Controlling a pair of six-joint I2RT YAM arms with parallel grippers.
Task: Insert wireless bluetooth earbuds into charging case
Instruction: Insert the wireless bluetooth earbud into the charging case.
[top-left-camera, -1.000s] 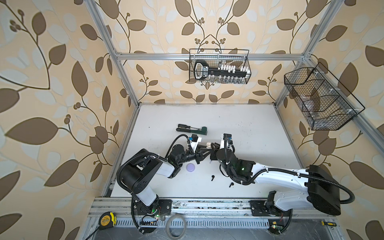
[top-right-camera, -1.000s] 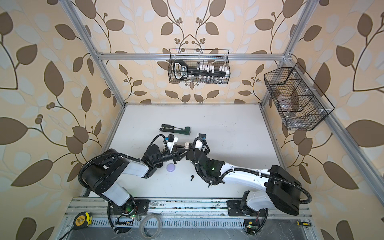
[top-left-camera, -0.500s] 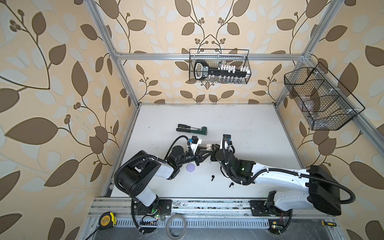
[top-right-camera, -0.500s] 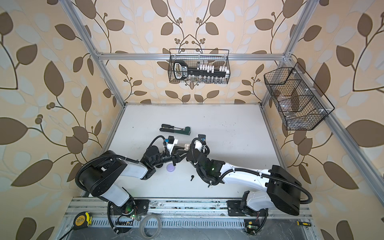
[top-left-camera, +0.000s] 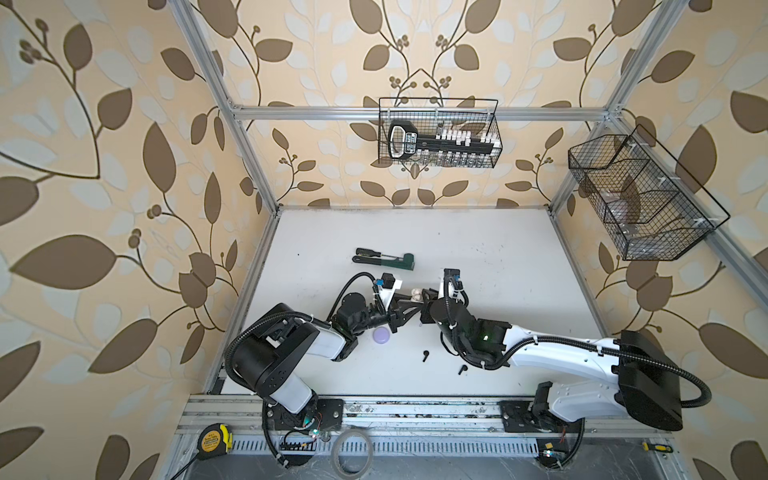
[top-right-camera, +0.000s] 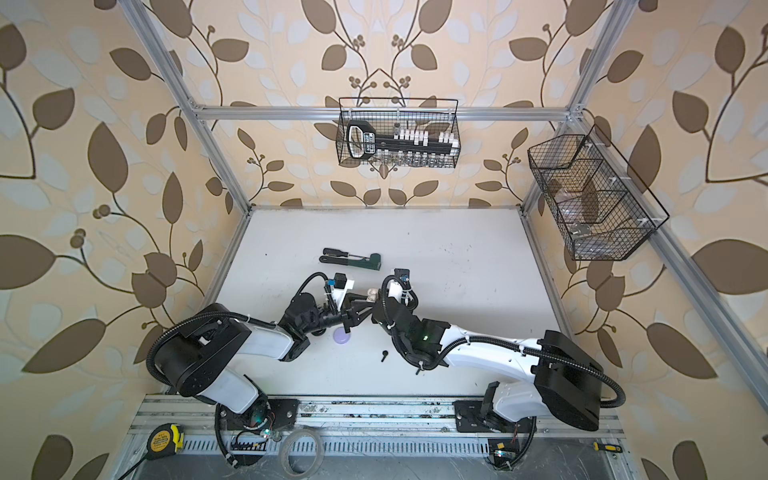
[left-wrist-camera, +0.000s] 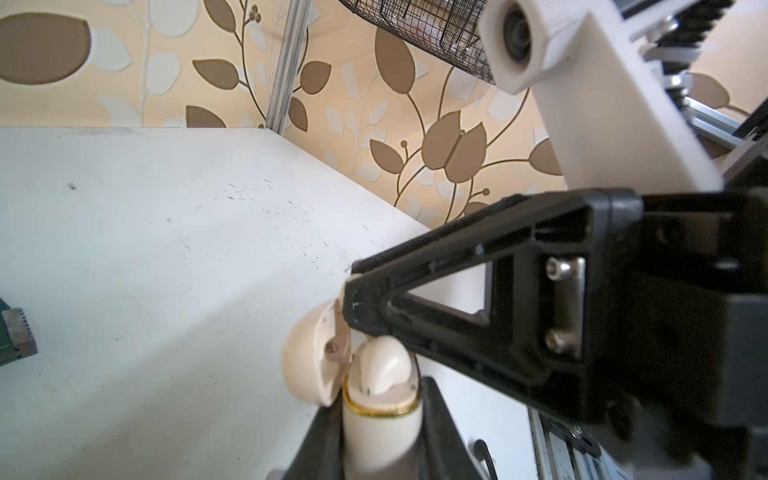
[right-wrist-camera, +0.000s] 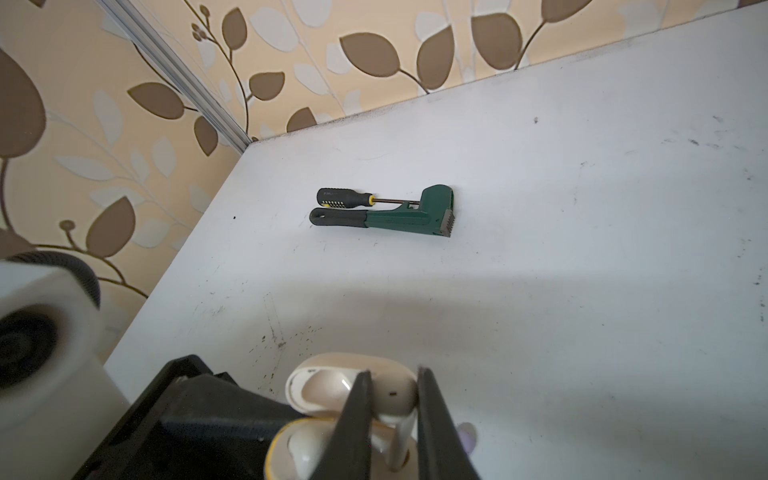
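Our left hand is clamped on the open white charging case at mid-table. Our right hand pinches a white earbud standing in the case's mouth. A black earbud lies on the table nearer the front edge.

Bright, diffuse light from above; soft arm shadows cross the white worktop. Both top views bow at the edges. Wrist views blur close parts; glare dots the open lid of the charging case.
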